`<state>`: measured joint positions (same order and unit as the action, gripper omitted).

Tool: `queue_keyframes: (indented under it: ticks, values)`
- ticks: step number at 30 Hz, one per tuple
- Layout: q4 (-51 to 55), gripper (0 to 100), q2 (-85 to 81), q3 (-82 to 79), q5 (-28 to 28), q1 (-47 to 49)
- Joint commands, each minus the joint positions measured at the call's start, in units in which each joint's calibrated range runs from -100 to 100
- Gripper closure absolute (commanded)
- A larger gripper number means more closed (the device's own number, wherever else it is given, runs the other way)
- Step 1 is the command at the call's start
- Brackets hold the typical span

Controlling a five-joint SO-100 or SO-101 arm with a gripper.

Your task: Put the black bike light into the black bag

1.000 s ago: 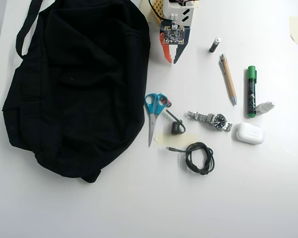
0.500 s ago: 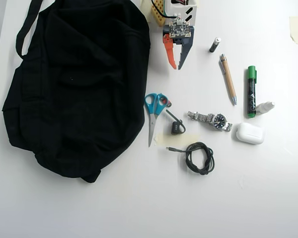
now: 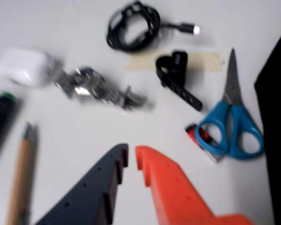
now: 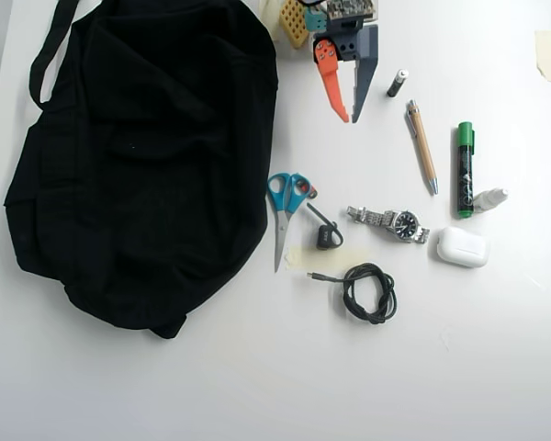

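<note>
The black bike light (image 4: 328, 236) lies on the white table beside the scissors' blades, its ribbed strap pointing up-left. In the wrist view the bike light (image 3: 176, 65) sits above and to the right of my fingertips, its strap running down-right. The large black bag (image 4: 138, 156) fills the left of the overhead view; its edge (image 3: 277, 117) shows at the right of the wrist view. My gripper (image 4: 347, 118), with one orange and one dark finger, hovers near the table's top edge, narrowly open and empty. It also shows in the wrist view (image 3: 132, 155).
Blue-handled scissors (image 4: 285, 209) lie between bag and light. A coiled black cable (image 4: 367, 292), a metal watch (image 4: 390, 220), a white earbud case (image 4: 462, 247), a green marker (image 4: 465, 168), a wooden pen (image 4: 421, 145) and a small black cylinder (image 4: 398, 83) lie to the right.
</note>
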<state>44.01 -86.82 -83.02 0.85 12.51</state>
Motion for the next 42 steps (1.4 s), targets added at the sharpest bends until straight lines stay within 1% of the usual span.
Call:
queue_keyframes:
  ticks: [1,4,10,13,17,21,23,27,29,32,34,36,42]
  values:
    - [0.09,98,2.76,5.48,0.67,1.02]
    - [-1.46,98,10.47,11.41,0.4,1.1]
    - [-2.15,97,36.12,30.55,0.3,1.1]
    - [-4.65,97,47.32,38.1,0.3,0.43]
    - [-10.59,97,58.61,43.22,0.35,-1.0]
    - [-16.45,97,68.57,44.84,0.35,-2.72]
    - [-19.29,97,72.3,44.84,0.3,-3.61]
    - [-24.29,97,78.19,44.75,-3.79,-4.66]
    - [-26.18,97,80.35,44.75,-4.16,-5.56]
    - [-28.6,90,82.09,44.84,-4.26,-6.38]
    - [-28.68,84,82.59,44.84,-5.42,-6.38]
    - [-28.68,81,83.0,44.93,-6.05,-6.46]
    - [-28.25,79,88.15,48.88,-6.05,-6.53]
